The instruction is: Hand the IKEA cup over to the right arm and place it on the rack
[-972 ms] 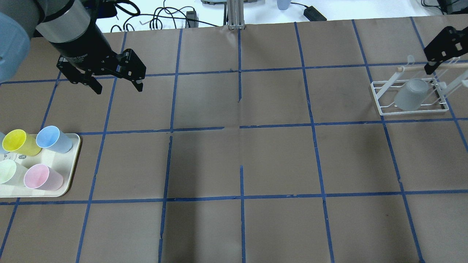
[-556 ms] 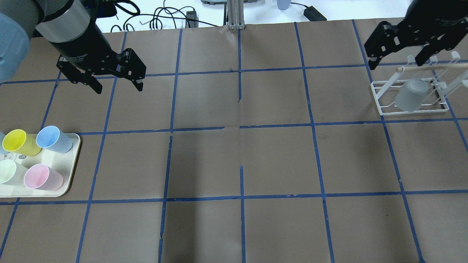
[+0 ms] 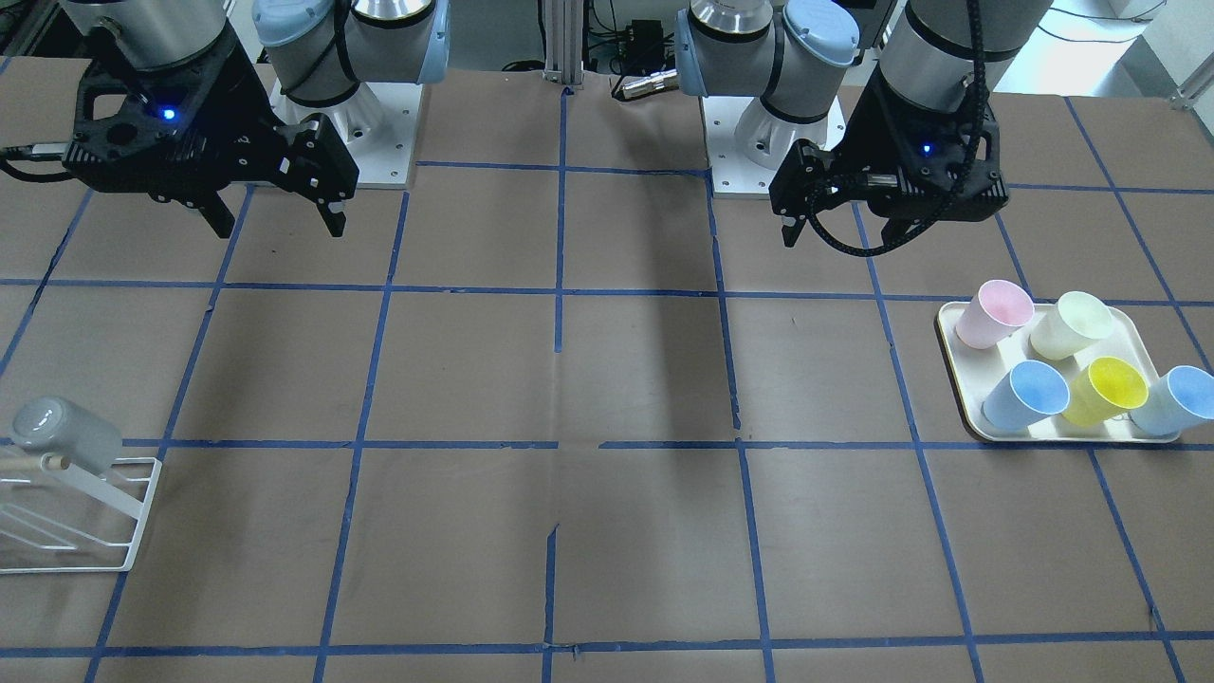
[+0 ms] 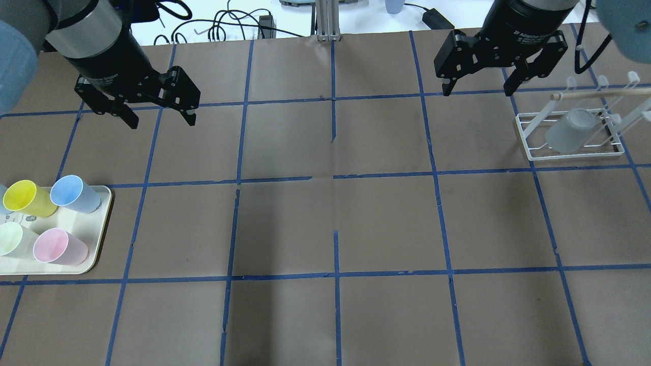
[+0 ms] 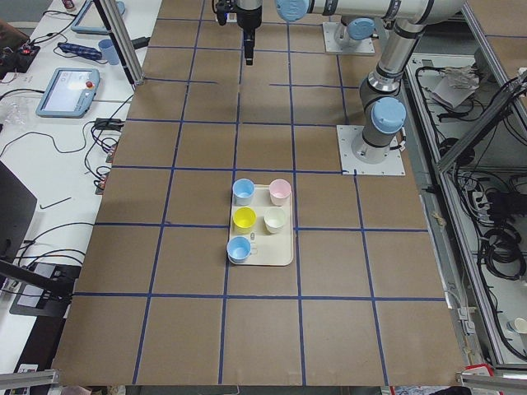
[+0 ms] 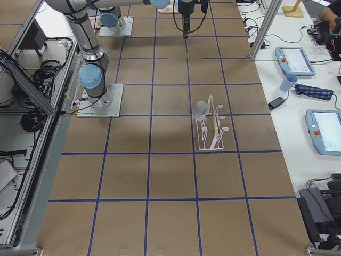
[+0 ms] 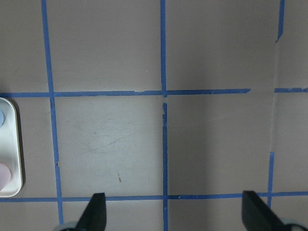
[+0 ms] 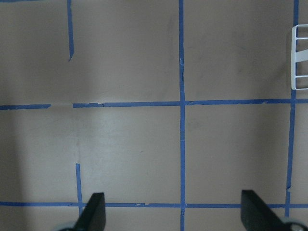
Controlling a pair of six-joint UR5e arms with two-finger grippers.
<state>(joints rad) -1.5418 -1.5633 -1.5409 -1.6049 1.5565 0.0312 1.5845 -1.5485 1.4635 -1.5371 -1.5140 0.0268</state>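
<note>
The grey IKEA cup (image 4: 568,131) sits upside down and tilted on a prong of the white wire rack (image 4: 574,154) at the table's right. It also shows in the front view (image 3: 62,434) and the right side view (image 6: 201,109). My right gripper (image 4: 477,90) is open and empty, hovering left of the rack and apart from it; it also shows in the front view (image 3: 278,228). My left gripper (image 4: 161,123) is open and empty, hovering over bare table behind the tray; it also shows in the front view (image 3: 844,237).
A cream tray (image 4: 103,230) at the left front holds several pastel cups: yellow (image 4: 25,197), light blue (image 4: 74,193), pink (image 4: 58,246), pale green (image 4: 12,240). The rack's corner (image 8: 301,57) shows at the right wrist view's edge. Cables lie beyond the table's far edge.
My right gripper has moved left, away from over the rack, with its jaws open and empty. The grey cup stays on the rack. The left gripper has barely moved.
</note>
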